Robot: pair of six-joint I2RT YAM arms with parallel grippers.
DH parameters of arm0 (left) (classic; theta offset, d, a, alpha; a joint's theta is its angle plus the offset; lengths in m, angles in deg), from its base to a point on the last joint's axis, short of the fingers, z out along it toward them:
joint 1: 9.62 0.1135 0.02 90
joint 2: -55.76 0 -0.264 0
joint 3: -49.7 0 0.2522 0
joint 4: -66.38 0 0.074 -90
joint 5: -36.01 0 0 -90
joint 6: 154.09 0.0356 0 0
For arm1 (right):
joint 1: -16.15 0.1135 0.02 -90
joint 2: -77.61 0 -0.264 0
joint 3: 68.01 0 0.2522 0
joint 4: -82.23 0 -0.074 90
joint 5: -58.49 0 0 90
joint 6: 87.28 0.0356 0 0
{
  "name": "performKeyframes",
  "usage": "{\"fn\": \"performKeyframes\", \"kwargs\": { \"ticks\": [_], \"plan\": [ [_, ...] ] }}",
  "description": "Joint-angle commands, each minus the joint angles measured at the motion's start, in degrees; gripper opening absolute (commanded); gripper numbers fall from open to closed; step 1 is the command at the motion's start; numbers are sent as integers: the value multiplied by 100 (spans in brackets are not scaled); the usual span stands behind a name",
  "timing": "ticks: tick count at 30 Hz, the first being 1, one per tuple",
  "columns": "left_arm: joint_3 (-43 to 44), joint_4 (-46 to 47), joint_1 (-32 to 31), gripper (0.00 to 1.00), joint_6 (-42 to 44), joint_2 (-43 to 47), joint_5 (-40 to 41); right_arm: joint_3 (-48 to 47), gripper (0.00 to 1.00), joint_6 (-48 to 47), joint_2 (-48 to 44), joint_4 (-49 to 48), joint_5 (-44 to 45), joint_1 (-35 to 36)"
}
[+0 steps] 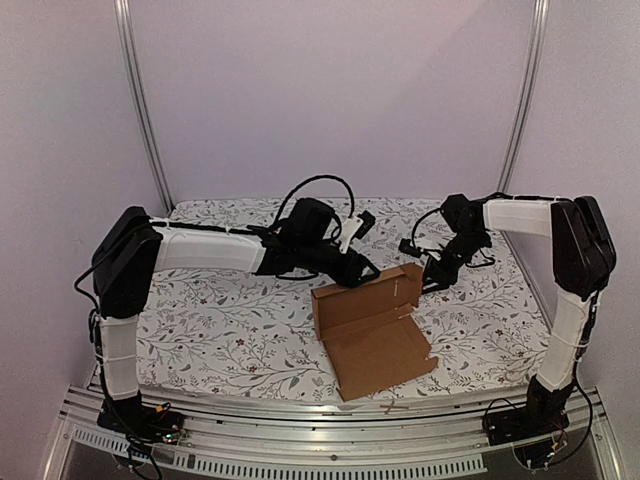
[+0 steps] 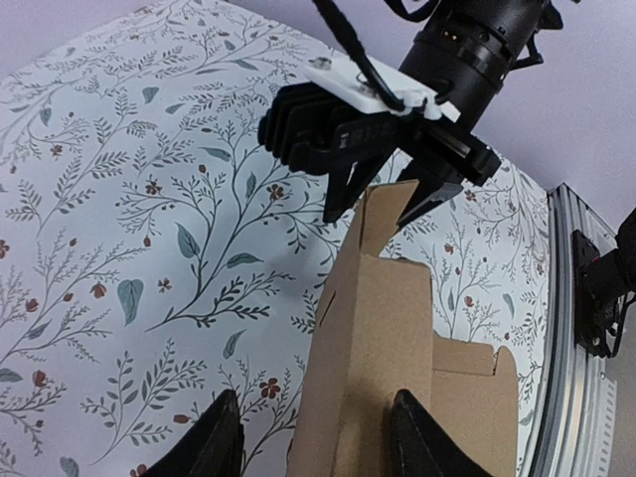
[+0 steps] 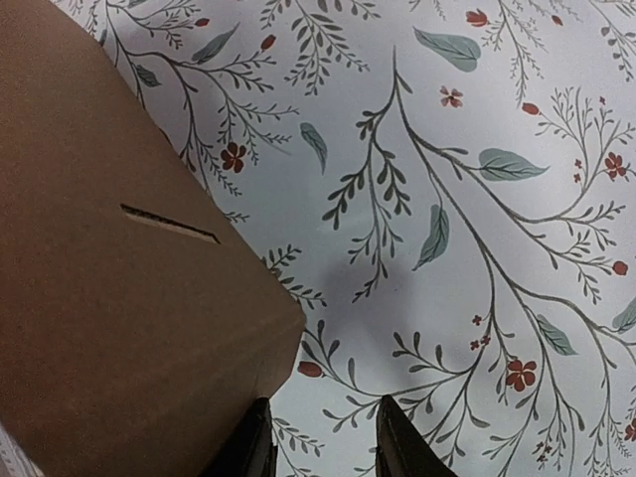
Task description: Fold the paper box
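The paper box (image 1: 375,340) sits half-formed a little right of the middle of the surface (image 1: 220,320), which is covered in floral cloth. Its base panel (image 1: 385,360) lies flat, with the near corner close to the surface's near edge and the metal rail (image 1: 300,440). Its upright panel (image 1: 362,300) stands along the far side, and the top edge is free.

The left tool (image 2: 316,412) hangs over that top edge with its jaws half open. In the left wrist view the panel rises between the fingers (image 2: 221,437). Cloth shows between that finger and the cardboard, while the other finger overlaps the panel's face; whether it touches cannot be told. The tool clamps nothing.

The right tool (image 1: 437,268) sits at the panel's right end with its jaws partly apart. From the left wrist view a narrow tab (image 2: 386,214) stands at that end, in line with the fingertips. From the right wrist view only cloth shows in the gap. There the box's corner lies just beside one finger, and a thin slot (image 3: 169,224) is cut in the cardboard face. This tool has hold of nothing visible.

Left of the box, a broad stretch of cloth lies open. To the right, a narrower strip runs to the surface's edge. Behind the panel, both tools and their cables crowd close together.
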Motion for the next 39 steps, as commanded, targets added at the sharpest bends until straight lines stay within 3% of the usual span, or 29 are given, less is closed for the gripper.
{"fn": "performKeyframes", "kwargs": {
  "ticks": [1, 13, 25, 32, 39],
  "plan": [
    [-240, -253, 25, 51, -2, -28, 92, 217, 34, -265, -485, -97, -239, 130],
    [-464, 117, 25, 51, -142, 29, 42, 425, 34, -35, -543, -81, -696, 299],
    [-457, 284, 16, 50, -208, -32, -16, 294, 36, 1381, -582, 77, -974, 336],
    [-315, 145, 34, 52, 205, 481, 866, 167, 40, 1476, -660, 205, -99, -20],
    [-72, -965, -97, 53, 280, 1225, 1729, 369, 43, 1134, -1266, 311, 302, -416]
  ]
}}
